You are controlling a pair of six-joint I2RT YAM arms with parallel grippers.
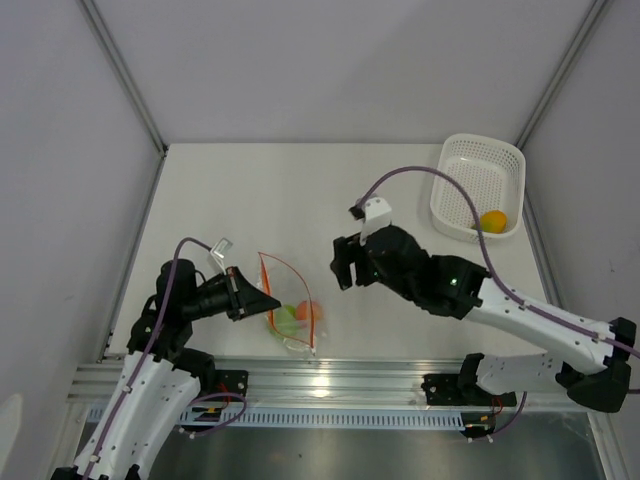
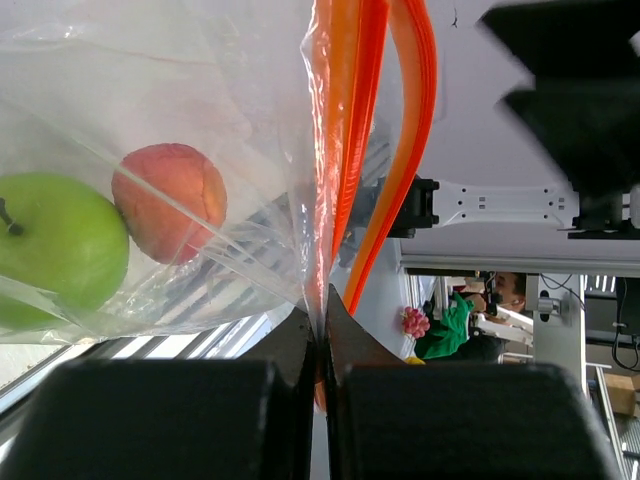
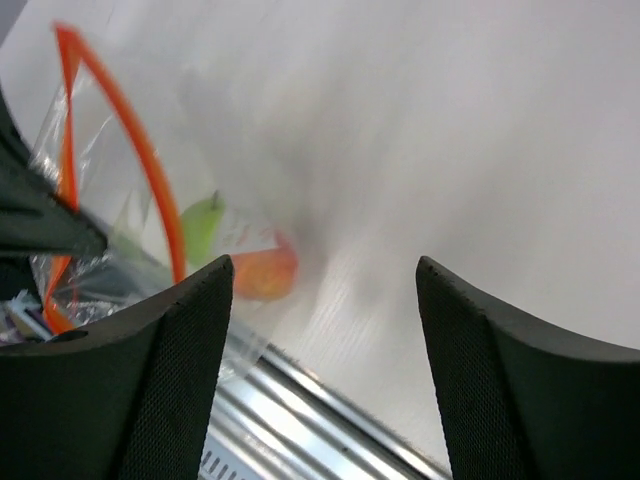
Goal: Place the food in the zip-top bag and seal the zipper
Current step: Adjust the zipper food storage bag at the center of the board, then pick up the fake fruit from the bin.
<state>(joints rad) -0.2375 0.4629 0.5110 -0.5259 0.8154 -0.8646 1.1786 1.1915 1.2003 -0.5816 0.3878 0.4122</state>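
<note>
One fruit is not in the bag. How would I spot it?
At the far right corner of the table sits a white perforated basket. A small yellow-orange fruit lies in its near right corner. It alone is outside the clear bag, which holds the green fruit and the red fruit.

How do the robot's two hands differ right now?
The left hand is pinched shut on the zip-top bag at its mouth edge; the right hand is open and holds nothing. The left hand touches the bag; the right hand hangs apart from it. Both are black with two fingers.
</note>
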